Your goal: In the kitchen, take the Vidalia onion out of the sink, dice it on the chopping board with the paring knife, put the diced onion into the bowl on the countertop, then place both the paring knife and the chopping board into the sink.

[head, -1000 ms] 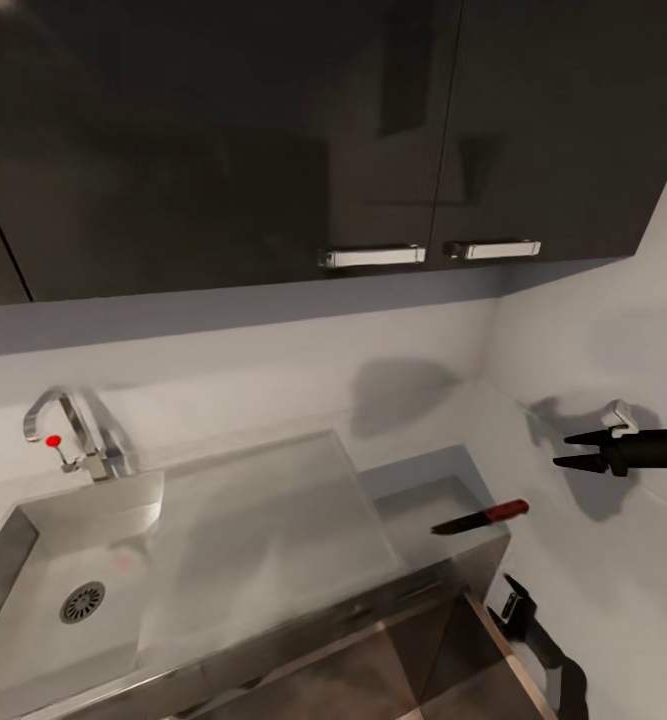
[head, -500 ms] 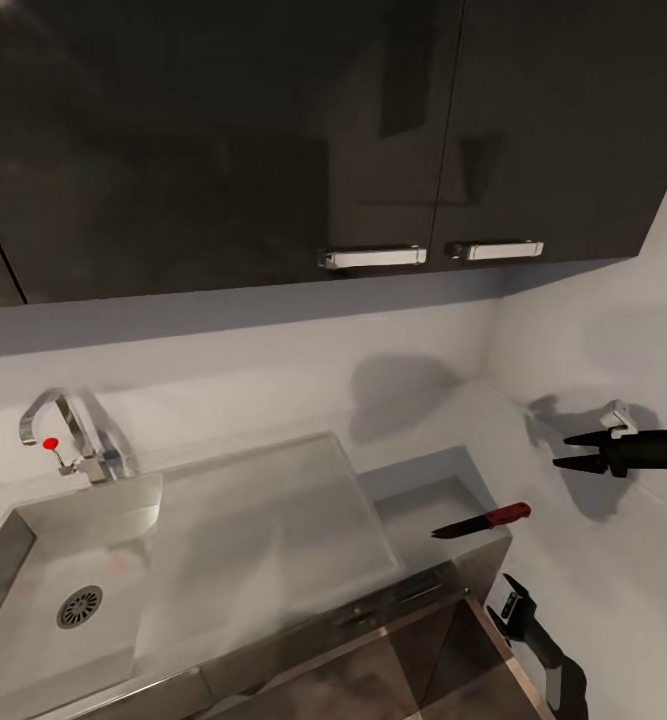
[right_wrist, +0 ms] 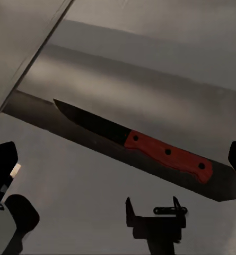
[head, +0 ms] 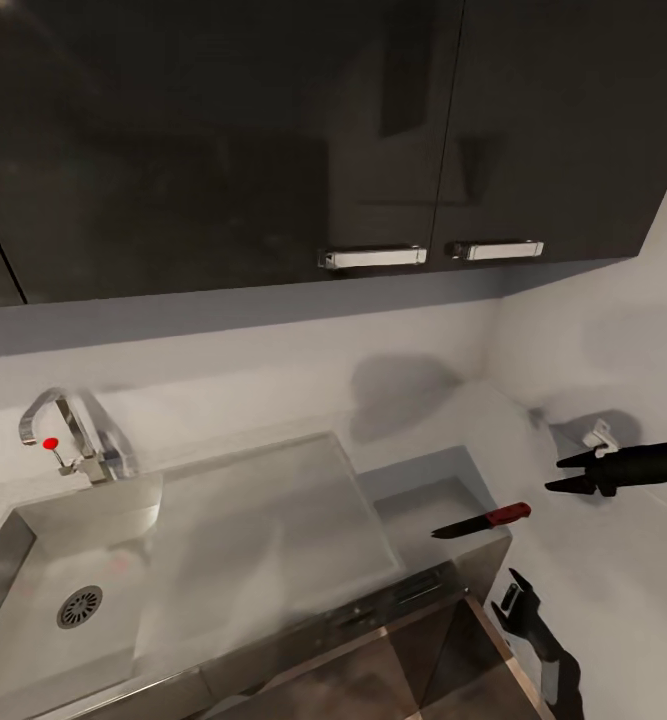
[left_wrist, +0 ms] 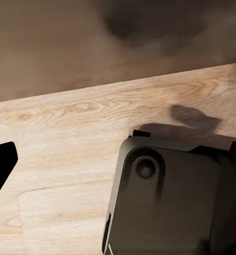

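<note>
countertop (head: 443,500): paring knife (head: 481,520); right gripper (head: 565,473) agape, empty.

Head cam sits high, angled down over the countertop (head: 273,520), taking in the sink (head: 63,570), the faucet (head: 63,430) and the dark wall cabinets (head: 273,140). Right wrist cam looks down from close above the paring knife (right_wrist: 144,146), which the head view also shows (head: 481,520) at the countertop's right end. Left wrist cam points down, close, at light wood flooring (left_wrist: 59,154).

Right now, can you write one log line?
right gripper: open, above knife | paring knife: on countertop | sink: no onion seen
</note>
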Robot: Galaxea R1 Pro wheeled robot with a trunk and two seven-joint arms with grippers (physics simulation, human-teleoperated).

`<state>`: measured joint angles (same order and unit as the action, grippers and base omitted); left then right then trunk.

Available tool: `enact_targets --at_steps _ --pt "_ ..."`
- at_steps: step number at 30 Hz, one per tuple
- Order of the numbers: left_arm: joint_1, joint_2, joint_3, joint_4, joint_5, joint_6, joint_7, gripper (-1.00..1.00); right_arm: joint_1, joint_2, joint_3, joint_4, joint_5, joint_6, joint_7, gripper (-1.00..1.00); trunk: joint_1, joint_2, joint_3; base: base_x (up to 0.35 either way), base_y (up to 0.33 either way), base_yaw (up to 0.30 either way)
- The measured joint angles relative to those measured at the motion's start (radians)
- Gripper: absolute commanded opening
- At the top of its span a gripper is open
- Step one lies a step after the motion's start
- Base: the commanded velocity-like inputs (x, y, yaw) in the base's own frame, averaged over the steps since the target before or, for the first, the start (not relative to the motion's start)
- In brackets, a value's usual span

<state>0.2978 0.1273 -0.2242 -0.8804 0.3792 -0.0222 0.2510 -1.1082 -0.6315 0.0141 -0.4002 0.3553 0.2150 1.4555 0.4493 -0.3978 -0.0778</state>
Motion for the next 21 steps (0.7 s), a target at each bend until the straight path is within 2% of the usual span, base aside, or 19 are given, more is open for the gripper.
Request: enact_targets --at_steps 7,21 --pt "0.0 0.0 0.0 0.002 0.0 0.0 0.0 1.0 0.0 0.0 -0.001 -0.001 0.002 0.001 0.001 1.0 0.0 0.0 -0.002 0.0 0.0 0.0" --pt "0.0 0.0 0.0 0.003 0.0 0.0 0.0 1.0 0.0 -0.001 -0.004 -0.005 0.004 0.002 -0.002 1.0 0.0 0.0 -0.022 0.0 0.0 0.0"
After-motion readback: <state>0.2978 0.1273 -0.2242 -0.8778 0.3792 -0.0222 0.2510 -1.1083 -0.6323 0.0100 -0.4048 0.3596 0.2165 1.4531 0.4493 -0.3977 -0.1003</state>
